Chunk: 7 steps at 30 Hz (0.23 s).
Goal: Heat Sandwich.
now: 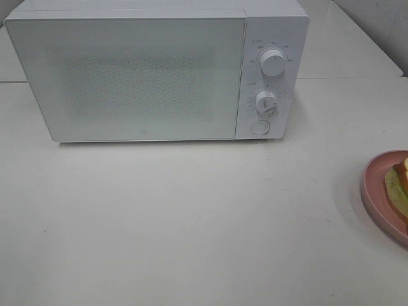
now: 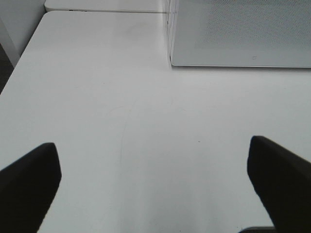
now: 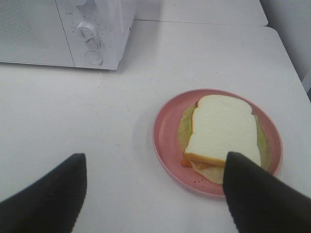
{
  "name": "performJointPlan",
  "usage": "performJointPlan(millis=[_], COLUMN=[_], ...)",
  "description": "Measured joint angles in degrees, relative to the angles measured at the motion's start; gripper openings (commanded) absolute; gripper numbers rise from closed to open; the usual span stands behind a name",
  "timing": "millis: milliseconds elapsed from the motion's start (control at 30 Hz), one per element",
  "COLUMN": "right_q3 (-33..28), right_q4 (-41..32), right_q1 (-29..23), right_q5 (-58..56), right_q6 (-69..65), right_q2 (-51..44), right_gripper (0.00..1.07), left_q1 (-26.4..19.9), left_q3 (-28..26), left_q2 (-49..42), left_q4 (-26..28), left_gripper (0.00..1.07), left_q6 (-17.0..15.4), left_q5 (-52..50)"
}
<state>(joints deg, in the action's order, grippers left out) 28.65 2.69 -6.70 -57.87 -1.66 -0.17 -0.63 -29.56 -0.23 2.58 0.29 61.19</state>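
While shut and untouched, stands at table point(image 1: 191, 242) rear: microwave point(image 1: 134, 76), door closed. Rests on plate point(image 3: 167, 138) at table's right edge, well clear of oven: sandwich point(image 3: 221, 128). Hang agape and empty above bare tabletop: left gripper point(image 2: 155, 179), right gripper point(image 3: 155, 194). Judged barely begun: door, loading, heating all outstanding.

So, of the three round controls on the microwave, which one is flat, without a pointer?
The lowest one, the button. It is a flat disc; the two knobs above it stick out and carry pointer marks.
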Motion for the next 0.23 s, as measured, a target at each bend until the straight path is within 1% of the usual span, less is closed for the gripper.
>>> performJointPlan(millis=[233], right_q3=[0.00], right_q4=[0.00], right_q1=[0.00], right_q5=[0.00], right_q6=[0.00], right_q2=[0.00], right_gripper=[0.75], left_q1=[0.00], left_q3=[0.00], left_q2=[0.00], left_q4=[0.00], left_gripper=[1.00], left_q6=[0.00], left_q5=[0.00])
